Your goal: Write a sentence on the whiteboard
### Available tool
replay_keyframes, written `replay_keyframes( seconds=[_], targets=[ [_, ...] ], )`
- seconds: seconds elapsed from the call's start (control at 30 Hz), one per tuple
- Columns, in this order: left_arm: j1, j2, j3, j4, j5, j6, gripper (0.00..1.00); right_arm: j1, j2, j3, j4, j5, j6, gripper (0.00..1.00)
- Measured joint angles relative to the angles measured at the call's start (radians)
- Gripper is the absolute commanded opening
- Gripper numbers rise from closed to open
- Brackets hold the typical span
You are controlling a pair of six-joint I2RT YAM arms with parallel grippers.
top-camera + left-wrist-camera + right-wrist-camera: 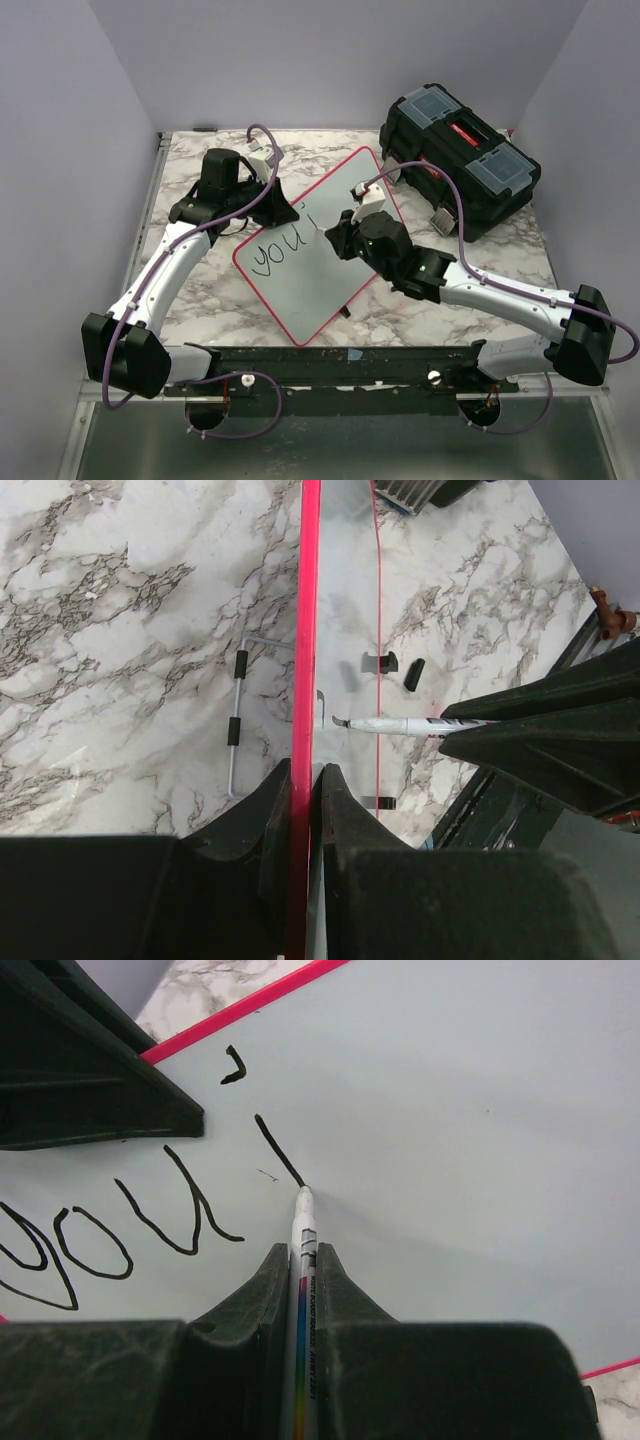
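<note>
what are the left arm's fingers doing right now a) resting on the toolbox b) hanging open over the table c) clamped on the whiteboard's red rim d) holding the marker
c: in the left wrist view the left fingers pinch the whiteboard by its red rim, while the marker sits in the right fingers.

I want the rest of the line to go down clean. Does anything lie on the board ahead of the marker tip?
Nothing visible does. The marker touches the whiteboard just right of "you", and the board beyond its tip is bare. The left pincer grips the rim, off that path.
</note>
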Motion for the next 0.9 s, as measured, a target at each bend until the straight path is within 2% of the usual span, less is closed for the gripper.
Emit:
replay_keyframes(
  seconds=[0.9],
  targets=[
    [0.000, 0.000, 0.000, -0.001, -0.003, 0.000, 0.00, 0.000, 0.043, 0.078, -0.032, 0.004, 0.004, 0.01]
  ],
)
